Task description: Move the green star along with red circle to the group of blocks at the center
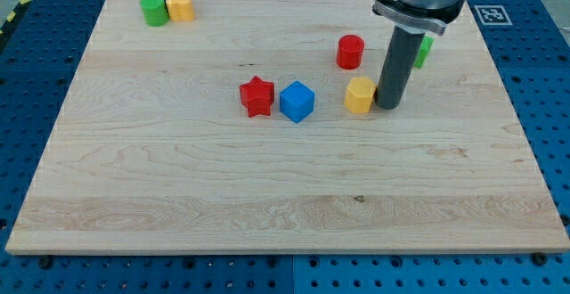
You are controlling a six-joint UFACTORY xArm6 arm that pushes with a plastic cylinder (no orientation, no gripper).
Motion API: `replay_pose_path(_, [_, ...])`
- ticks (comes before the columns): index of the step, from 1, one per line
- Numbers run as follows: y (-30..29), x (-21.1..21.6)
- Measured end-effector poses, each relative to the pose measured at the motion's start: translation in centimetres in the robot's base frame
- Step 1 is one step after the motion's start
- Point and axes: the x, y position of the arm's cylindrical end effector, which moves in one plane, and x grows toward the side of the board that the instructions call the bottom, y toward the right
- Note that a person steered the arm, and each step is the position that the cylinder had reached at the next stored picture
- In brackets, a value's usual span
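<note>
Touching the yellow hexagon block [360, 95] from the view's right, my tip [388, 105] grasps nothing; green star [425, 49] sits mostly hidden behind the rod, red circle [350, 52] nearby.

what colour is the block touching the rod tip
Yellow: the yellow block sits against my tip, camera view.

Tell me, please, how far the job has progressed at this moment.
Done: nothing clearly yet. The red circle sits apart from the centre group, the red star and blue cube. In hand: my tip rests beside the yellow block. Left: moving the green star, mostly hidden behind the rod, and the circle.
</note>
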Motion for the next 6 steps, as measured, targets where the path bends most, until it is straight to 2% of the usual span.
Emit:
replay_pose_path(1, [-1.2, -0.1])
replay_pose_path(3, [-8.8, -0.4])
replay_pose_path(4, [-6.5, -1.2])
replay_pose_path(5, [1.0, -2.5])
replay_pose_path(6, [5.7, -4.8])
